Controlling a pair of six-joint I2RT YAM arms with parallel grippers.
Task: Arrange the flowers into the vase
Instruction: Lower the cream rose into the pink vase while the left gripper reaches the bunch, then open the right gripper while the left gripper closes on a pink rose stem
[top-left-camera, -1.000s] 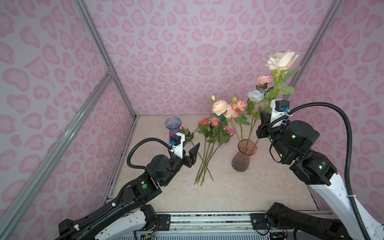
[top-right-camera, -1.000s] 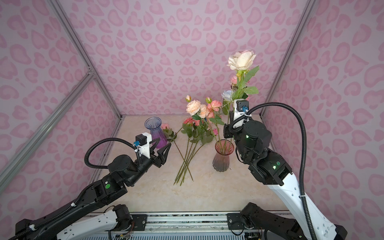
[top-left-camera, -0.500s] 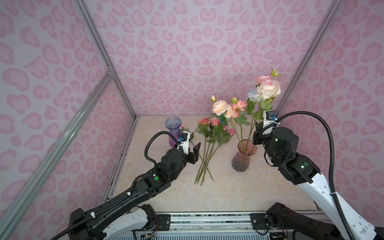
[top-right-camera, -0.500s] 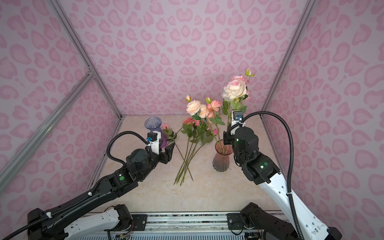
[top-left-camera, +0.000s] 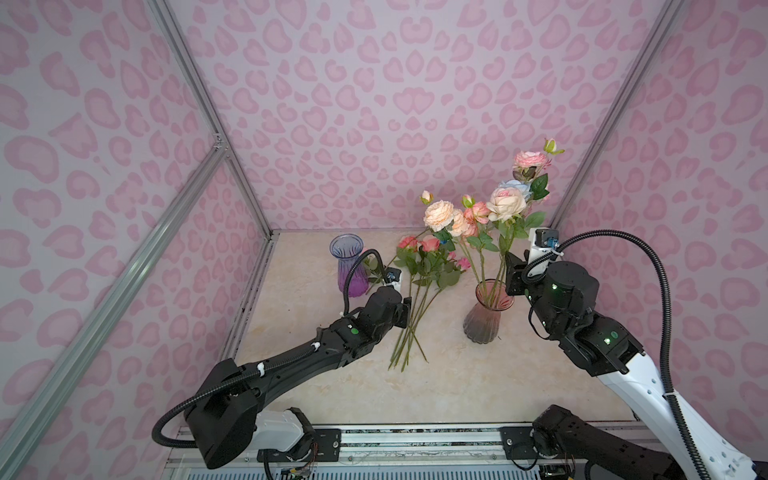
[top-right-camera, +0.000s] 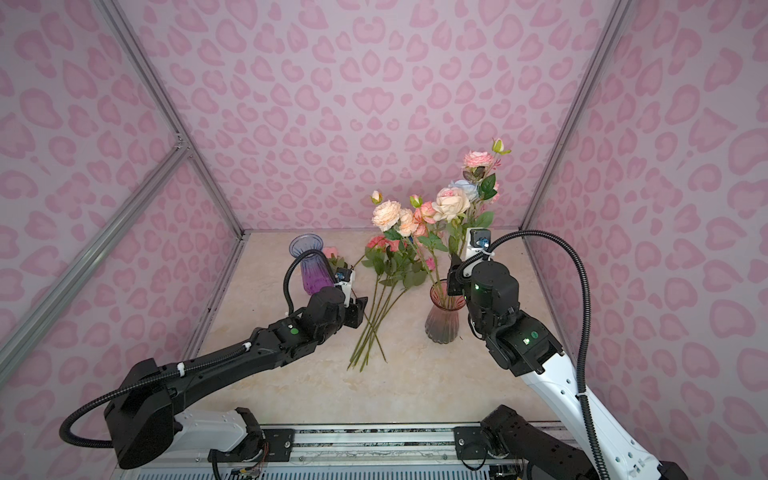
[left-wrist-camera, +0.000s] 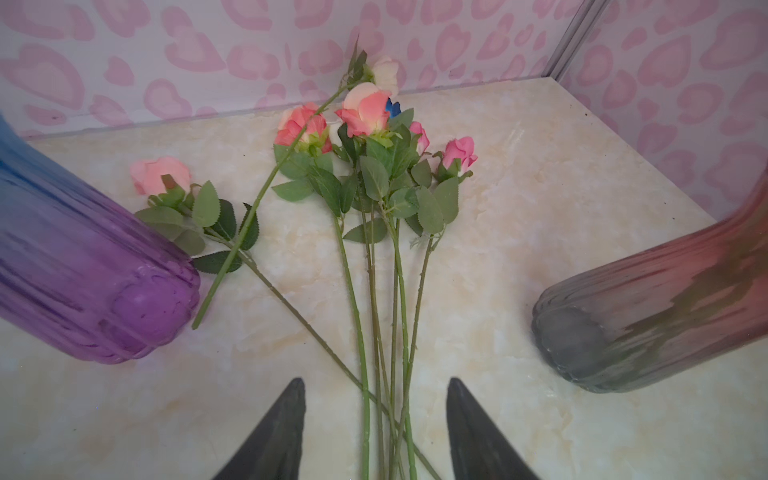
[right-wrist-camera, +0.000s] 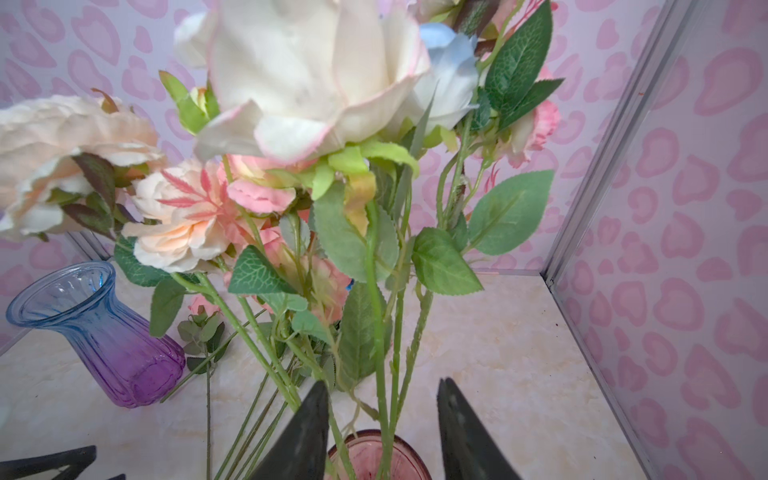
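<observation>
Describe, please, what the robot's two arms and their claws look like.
The left arm and right arm are mostly black, each with a white link nearer the base. A ribbed black hose loops off each wrist, beside a small white camera mount. Green lights glow on the joints. The left claw and right claw have dark fingers tapering to points.

There were two vases: a purple vase (top-left-camera: 351, 278) on the left and a pink vase (top-left-camera: 482, 324) on the right. The pink vase held about six open flowers (top-left-camera: 505, 203) and three small buds (top-left-camera: 426, 197). About seven more flowers (left-wrist-camera: 368, 114) lay on the table (top-left-camera: 457, 386) between the vases. Their stems crossed, so that count was not sure. There were two robot arms, a left arm (top-left-camera: 332, 345) and a right arm (top-left-camera: 582, 316).
</observation>
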